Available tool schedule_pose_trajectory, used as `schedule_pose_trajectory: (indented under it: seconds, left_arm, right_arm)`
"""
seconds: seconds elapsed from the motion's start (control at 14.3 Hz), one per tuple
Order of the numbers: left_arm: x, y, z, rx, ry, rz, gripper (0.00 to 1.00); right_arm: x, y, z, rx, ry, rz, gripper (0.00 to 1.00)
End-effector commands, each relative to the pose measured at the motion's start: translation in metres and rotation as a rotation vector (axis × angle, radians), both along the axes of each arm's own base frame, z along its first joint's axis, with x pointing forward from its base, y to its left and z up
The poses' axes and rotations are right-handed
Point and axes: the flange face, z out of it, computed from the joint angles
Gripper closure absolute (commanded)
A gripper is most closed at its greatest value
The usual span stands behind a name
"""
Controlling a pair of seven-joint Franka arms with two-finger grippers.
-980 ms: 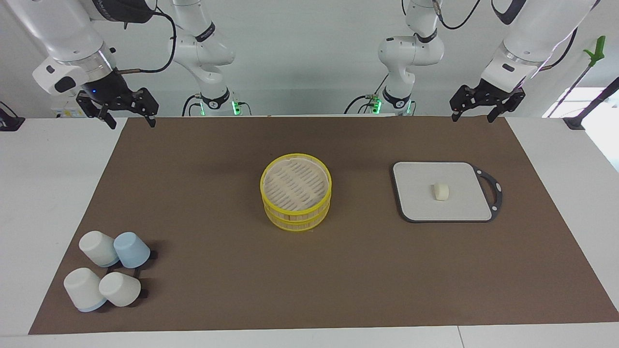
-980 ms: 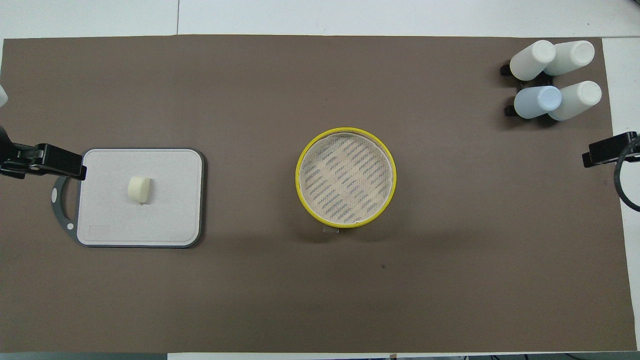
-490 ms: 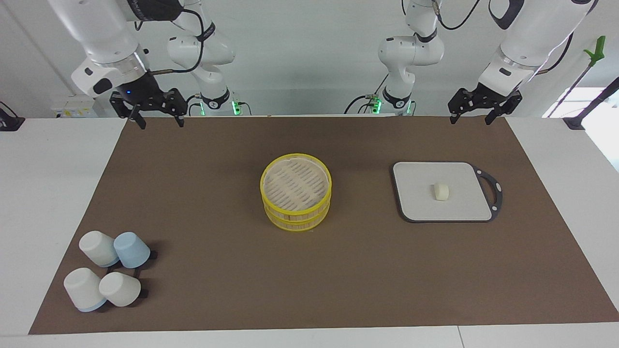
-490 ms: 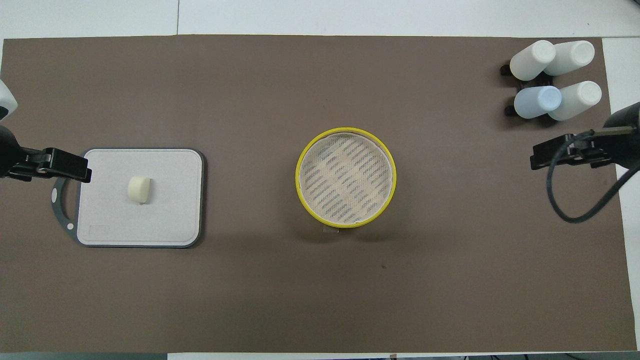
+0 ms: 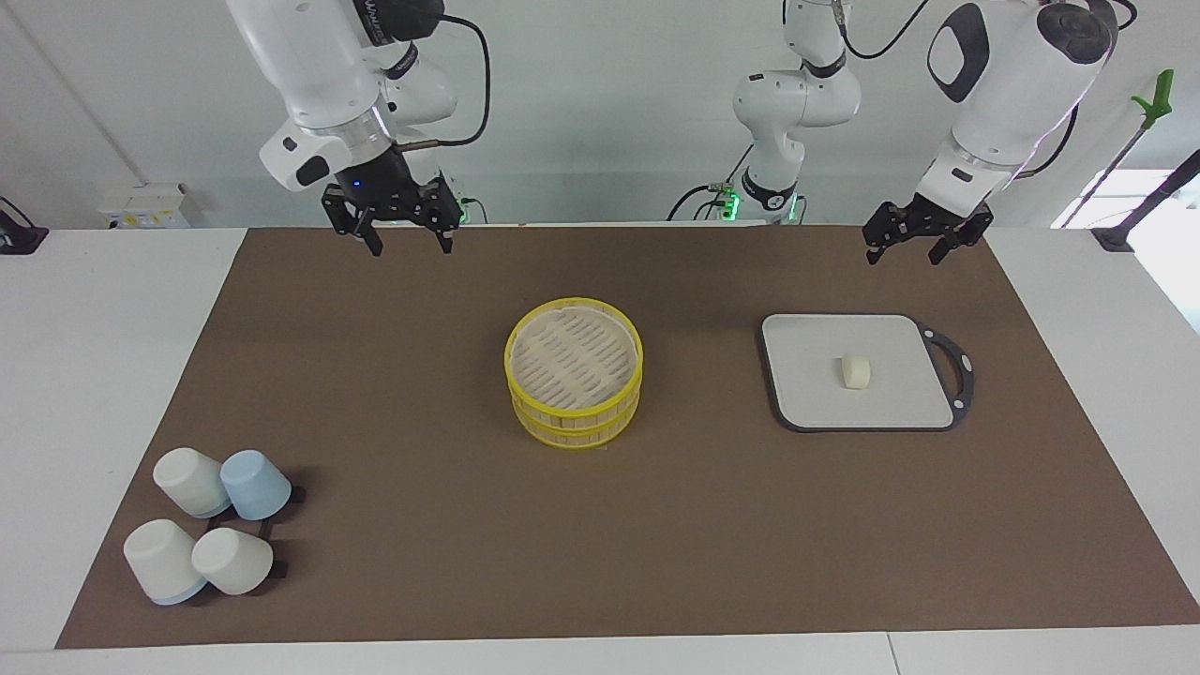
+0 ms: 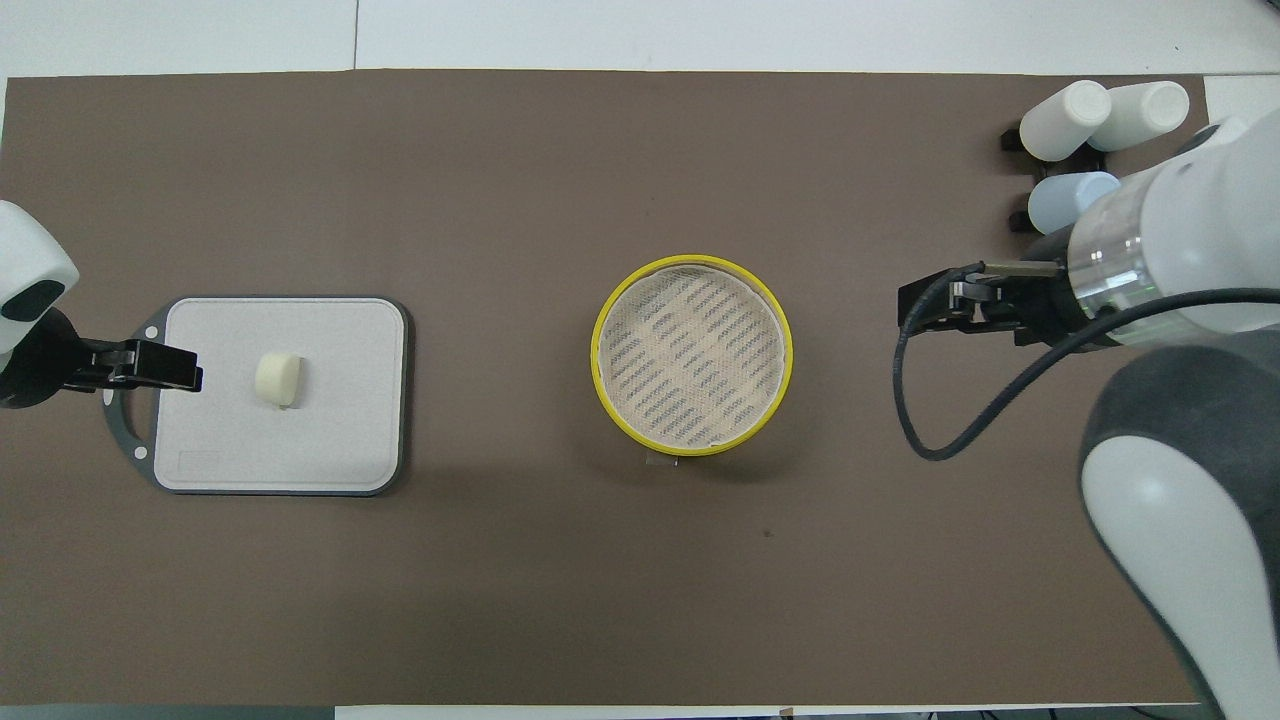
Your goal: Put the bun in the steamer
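right arm [image 6: 1180, 250] hides part of the cups [image 6: 1075, 120].

The white surface [image 5: 112, 375] is covered by a big brown paper mat [image 5: 450, 525], on which a round yellow-rimmed bamboo steamer [image 5: 574, 373], a flat grey board [image 5: 806, 384] and four upturned white and blue cups [image 5: 211, 532] are set.

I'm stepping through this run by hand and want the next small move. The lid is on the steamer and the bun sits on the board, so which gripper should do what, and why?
Probably bring the right gripper, open and raised, over the steamer to lift its lid, since the closed lid blocks the basket. The bun lies untouched on the grey board, with the open left gripper raised nearby.
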Motion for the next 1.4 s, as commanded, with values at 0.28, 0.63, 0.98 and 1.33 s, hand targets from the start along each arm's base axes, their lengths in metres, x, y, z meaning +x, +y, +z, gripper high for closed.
schedule_pose_trajectory:
  seconds: [0.28, 0.63, 0.98, 1.33]
  left_arm:
    - [-0.006, 0.011, -0.074, -0.01, -0.073, -0.001, 0.0]
    - [0.006, 0.009, -0.13, -0.005, -0.076, -0.021, 0.0]
    - [0.014, 0.008, -0.188, -0.002, -0.099, -0.045, 0.0]
    - [-0.006, 0.01, -0.231, 0.001, -0.164, -0.033, 0.0]
  right_arm:
    - [0.007, 0.117, -0.061, -0.056, 0.006, 0.01, 0.0]
    - [0.013, 0.193, -0.086, -0.077, -0.013, -0.005, 0.0]
    - [0.032, 0.235, -0.111, -0.054, -0.039, -0.062, 0.0]
    - [0.018, 0.287, -0.155, -0.117, -0.094, -0.025, 0.0]
